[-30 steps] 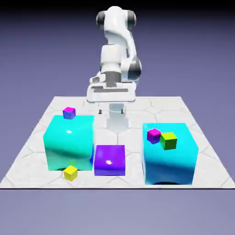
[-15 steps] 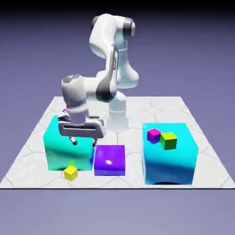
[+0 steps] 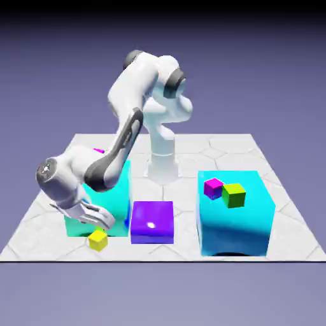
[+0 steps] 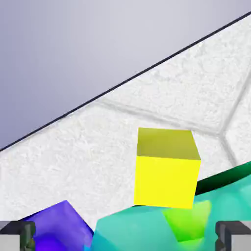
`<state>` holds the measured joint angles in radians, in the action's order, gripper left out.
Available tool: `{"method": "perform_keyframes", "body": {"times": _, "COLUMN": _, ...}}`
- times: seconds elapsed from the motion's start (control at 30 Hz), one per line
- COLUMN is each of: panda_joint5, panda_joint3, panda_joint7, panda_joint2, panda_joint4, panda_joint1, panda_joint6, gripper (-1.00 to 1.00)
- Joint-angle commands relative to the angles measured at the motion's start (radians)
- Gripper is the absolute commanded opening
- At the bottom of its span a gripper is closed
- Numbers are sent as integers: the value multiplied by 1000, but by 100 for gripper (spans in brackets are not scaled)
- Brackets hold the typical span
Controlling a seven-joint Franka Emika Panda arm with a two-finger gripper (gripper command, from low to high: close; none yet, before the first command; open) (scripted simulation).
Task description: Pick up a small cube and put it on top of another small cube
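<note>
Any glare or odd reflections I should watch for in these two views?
Exterior view: small white highlight on the purple block; dark patch low on the right-hand cyan block. Hand view: yellow-green reflection of the yellow cube on the teal face; cube edges look crisp.

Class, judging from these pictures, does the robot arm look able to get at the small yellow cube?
Probably yes: the fingers stand open, and nothing shows on or over the yellow cube, though the teal block close beside it may crowd one side.

simulated tabletop scene, plain backdrop (blue-violet), rendered arm [image 3: 130, 95]
</note>
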<state>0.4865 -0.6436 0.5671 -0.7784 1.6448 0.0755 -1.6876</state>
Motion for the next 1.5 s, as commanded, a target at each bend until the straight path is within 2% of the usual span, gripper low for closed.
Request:
{"method": "perform_keyframes", "body": {"times": 0.0, "panda_joint5": 13, "panda_joint3": -17, "panda_joint7": -5, "panda_joint2": -36, "panda_joint4": -31, "panda_joint1": 2, "panda_joint6": 36, "gripper": 0}}
{"method": "perform_keyframes", "body": {"times": 0.2, "panda_joint5": 83, "panda_joint3": -110, "panda_joint7": -30, "panda_joint2": -231, "panda_joint4": -199, "panda_joint1": 11, "panda_joint6": 231, "gripper": 0}}
{"method": "perform_keyframes", "body": {"times": 0.37, "panda_joint5": 125, "panda_joint3": -83, "panda_joint7": -62, "panda_joint2": -258, "panda_joint4": -61, "panda_joint1": 53, "panda_joint6": 91, "gripper": 0}}
{"method": "perform_keyframes", "body": {"times": 0.4, "panda_joint5": 125, "panda_joint3": -83, "panda_joint7": -62, "panda_joint2": -258, "panda_joint4": -61, "panda_joint1": 53, "panda_joint6": 91, "gripper": -100}}
{"method": "perform_keyframes", "body": {"times": 0.57, "panda_joint5": 75, "panda_joint3": -115, "panda_joint7": -25, "panda_joint2": -230, "panda_joint4": -200, "panda_joint1": 16, "panda_joint6": 225, "gripper": -100}}
{"method": "perform_keyframes", "body": {"times": 0.6, "panda_joint5": 32, "panda_joint3": -116, "panda_joint7": -20, "panda_joint2": -215, "panda_joint4": -198, "panda_joint1": 35, "panda_joint6": 205, "gripper": -100}}
{"method": "perform_keyframes", "body": {"times": 1.47, "panda_joint5": -1067, "panda_joint3": 772, "panda_joint7": -637, "panda_joint2": 485, "panda_joint4": 158, "panda_joint1": 288, "panda_joint6": -6, "gripper": -100}}
